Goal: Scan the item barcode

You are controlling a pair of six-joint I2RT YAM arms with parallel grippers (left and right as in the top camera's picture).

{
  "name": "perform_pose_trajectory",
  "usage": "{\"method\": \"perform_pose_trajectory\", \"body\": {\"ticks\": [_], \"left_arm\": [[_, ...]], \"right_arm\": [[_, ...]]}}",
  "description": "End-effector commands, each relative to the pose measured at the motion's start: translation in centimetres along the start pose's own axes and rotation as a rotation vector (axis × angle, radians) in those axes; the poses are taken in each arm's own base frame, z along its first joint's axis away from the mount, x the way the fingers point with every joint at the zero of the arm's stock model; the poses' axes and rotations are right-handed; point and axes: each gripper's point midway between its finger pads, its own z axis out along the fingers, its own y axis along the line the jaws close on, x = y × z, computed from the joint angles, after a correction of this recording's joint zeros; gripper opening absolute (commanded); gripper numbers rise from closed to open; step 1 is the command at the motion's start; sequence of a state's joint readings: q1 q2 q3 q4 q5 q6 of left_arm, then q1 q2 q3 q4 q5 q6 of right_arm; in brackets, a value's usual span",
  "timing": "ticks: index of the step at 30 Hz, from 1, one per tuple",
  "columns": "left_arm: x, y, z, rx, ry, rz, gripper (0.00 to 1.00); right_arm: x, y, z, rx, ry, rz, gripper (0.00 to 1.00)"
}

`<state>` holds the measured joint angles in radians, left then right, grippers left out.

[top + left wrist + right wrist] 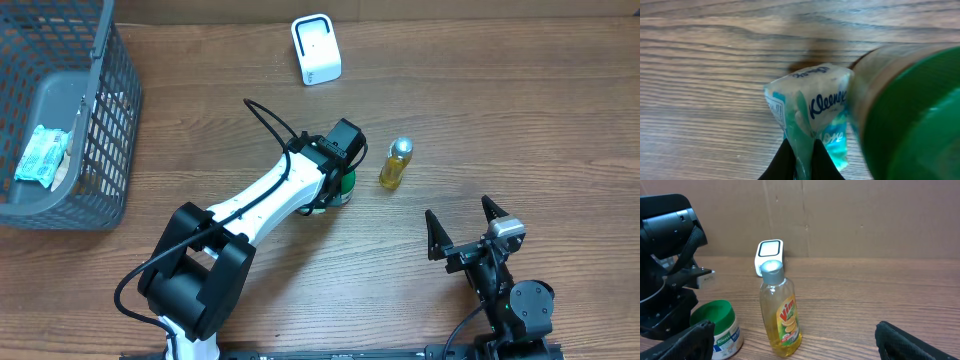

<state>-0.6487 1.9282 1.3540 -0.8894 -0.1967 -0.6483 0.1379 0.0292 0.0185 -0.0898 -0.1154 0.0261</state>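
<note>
In the left wrist view my left gripper (801, 151) is shut on a teal and white Kleenex tissue pack (812, 107), pinching its lower edge just above the wooden table. From overhead, the left gripper (338, 160) hides the pack beneath it. The white barcode scanner (316, 48) stands at the back of the table, and the scanner (769, 253) shows behind the bottle in the right wrist view. My right gripper (466, 222) is open and holds nothing, raised at the front right; its fingers (696, 336) frame the bottle from a distance.
A green-lidded Knorr jar (344, 186) (912, 115) (718, 324) stands right beside the held pack. A yellow Vim bottle (396, 164) (780, 314) stands to its right. A grey wire basket (108, 120) at the far left holds another tissue pack (42, 155).
</note>
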Motion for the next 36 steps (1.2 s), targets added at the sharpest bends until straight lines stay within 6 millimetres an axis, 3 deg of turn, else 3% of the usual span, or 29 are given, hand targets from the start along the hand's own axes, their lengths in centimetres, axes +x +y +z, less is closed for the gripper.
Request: {"method": "perform_pose_trajectory", "body": {"ticks": [1,8,24,36], "left_arm": [[0.4,-1.8,-0.7,0.086,0.008,0.029,0.04],[0.4,-1.9,-0.7,0.090,0.005,0.130,0.04],[1.1,6.5,-1.8,-0.336,0.009,0.228,0.04],[1.2,6.7,-1.8,-0.343,0.018,0.258,0.04]], "right_arm": [[0.0,-0.2,0.0,0.009,-0.003,0.002,1.00],[0.0,-0.2,0.0,0.009,-0.003,0.002,1.00],[0.0,-0.2,0.0,0.009,-0.003,0.002,1.00],[0.0,-0.2,0.0,0.009,-0.003,0.002,1.00]]}}
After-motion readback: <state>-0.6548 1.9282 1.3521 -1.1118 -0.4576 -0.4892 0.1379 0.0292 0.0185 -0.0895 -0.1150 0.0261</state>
